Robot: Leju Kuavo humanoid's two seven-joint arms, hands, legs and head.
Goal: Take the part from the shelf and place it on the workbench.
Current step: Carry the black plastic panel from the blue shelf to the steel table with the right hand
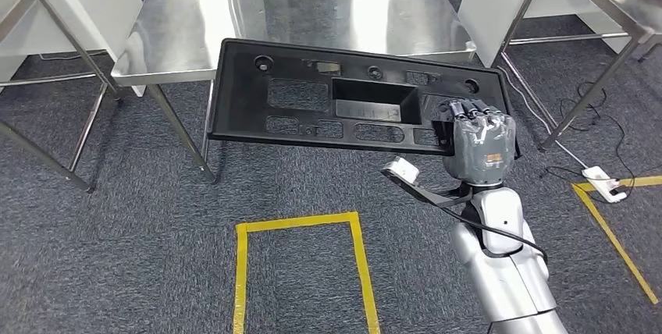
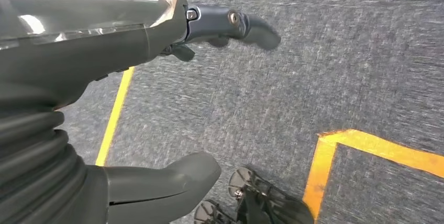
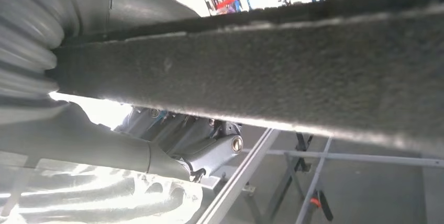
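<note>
Part (image 1: 343, 100): black panel, off the shelf, carried level just short of the steel bench (image 1: 312, 14). Right hand (image 1: 476, 135) grasping its end. Left hand (image 2: 78, 77) hangs released. Remaining: set down on bench.

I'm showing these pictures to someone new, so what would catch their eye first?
First, the long black part held out flat above the carpet, gripped at one end by the right hand. Just beyond it stands the shiny steel workbench. On the grey carpet below, a yellow tape outline marks a box in front of the robot, and the left hand hangs over the floor holding nothing.
</note>
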